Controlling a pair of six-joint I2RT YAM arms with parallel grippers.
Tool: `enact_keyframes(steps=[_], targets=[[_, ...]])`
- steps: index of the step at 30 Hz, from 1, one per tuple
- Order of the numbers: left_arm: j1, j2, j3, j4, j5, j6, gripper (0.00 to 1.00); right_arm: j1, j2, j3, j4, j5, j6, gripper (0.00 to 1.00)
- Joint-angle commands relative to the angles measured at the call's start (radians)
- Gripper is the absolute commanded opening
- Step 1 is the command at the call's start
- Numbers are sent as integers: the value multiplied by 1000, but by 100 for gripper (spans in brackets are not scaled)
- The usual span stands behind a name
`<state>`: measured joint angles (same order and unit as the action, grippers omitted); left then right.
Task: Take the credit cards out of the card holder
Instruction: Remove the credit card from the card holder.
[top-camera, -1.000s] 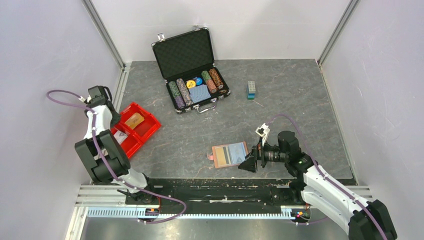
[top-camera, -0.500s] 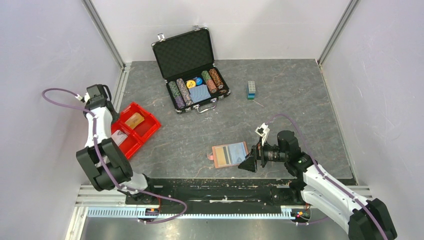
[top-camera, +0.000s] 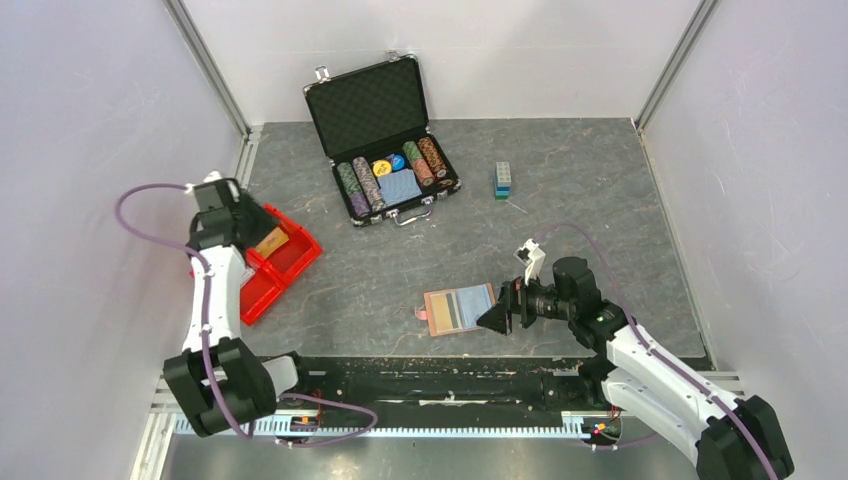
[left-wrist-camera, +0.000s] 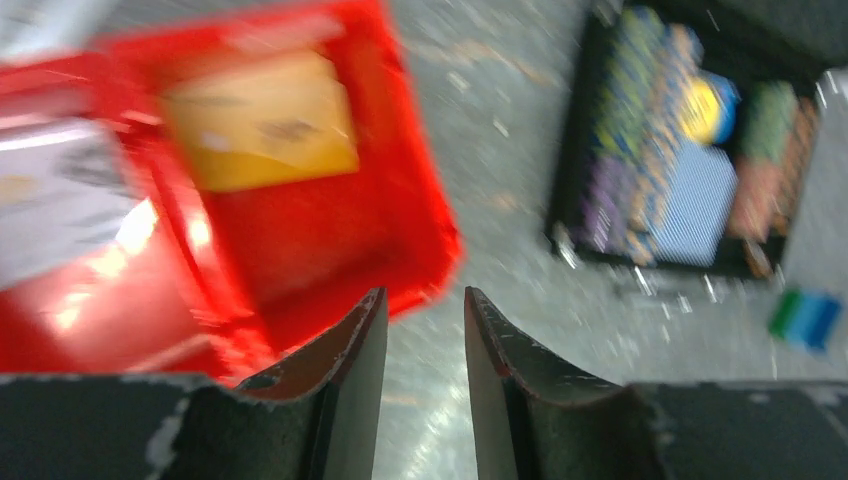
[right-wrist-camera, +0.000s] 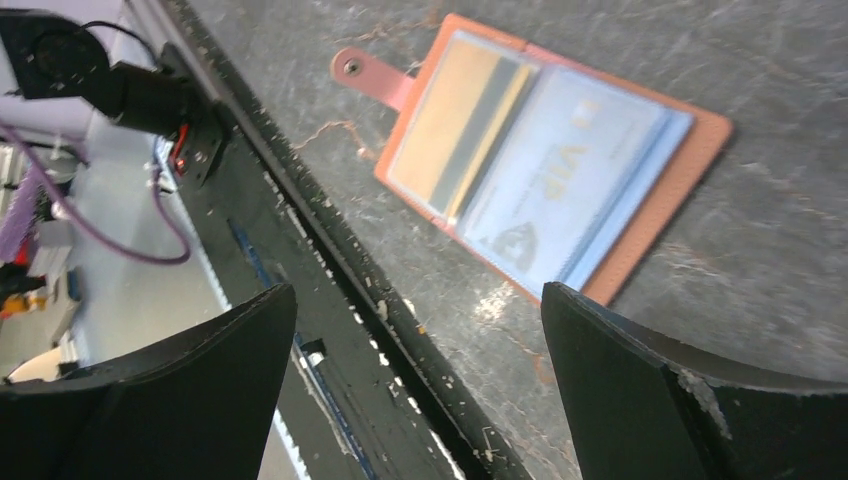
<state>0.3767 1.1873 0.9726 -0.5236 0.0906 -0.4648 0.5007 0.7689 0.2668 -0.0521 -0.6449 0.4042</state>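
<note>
The brown card holder (top-camera: 460, 309) lies open on the table near the front edge, its tab to the left. In the right wrist view the card holder (right-wrist-camera: 700, 140) still has credit cards in it: an orange-yellow one with a dark stripe (right-wrist-camera: 455, 125) and a pale blue one (right-wrist-camera: 560, 180). My right gripper (top-camera: 492, 320) (right-wrist-camera: 415, 290) stands wide open just right of it, nothing between the fingers. My left gripper (top-camera: 243, 215) (left-wrist-camera: 425, 295) hovers over the red bin (top-camera: 290, 262), its jaws a narrow gap apart and empty. An orange-yellow card (left-wrist-camera: 260, 125) and a white card (left-wrist-camera: 50, 200) lie in the bin (left-wrist-camera: 330, 230).
A black poker-chip case (top-camera: 385, 130) (left-wrist-camera: 680, 160) stands open at the back with chips and a blue deck. A green-blue block (top-camera: 503, 180) (left-wrist-camera: 805, 315) sits to its right. Walls close in both sides; a black rail runs along the front edge.
My left arm has swung from the left wall to above the red bin, and its jaws have parted a little more. The right gripper and the card holder have barely moved.
</note>
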Motion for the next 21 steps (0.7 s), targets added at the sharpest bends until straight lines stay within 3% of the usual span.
enact_keyframes(steps=[1, 6, 12, 16, 21], targets=[[-195, -41, -30, 65, 164, -69, 41, 1, 27, 114, -113, 179, -64, 94], [-507, -66, -43, 65, 141, -98, 41, 3, 69, 154, -126, 243, -48, 82], [-712, -100, -76, 76, 139, -132, 41, 6, 63, 154, -127, 311, -30, 75], [-858, -100, -103, 69, 132, -151, 41, 9, 53, 126, -129, 358, -17, 75], [-998, -110, -225, 174, 113, -226, 42, 45, 43, 105, -109, 359, -35, 76]])
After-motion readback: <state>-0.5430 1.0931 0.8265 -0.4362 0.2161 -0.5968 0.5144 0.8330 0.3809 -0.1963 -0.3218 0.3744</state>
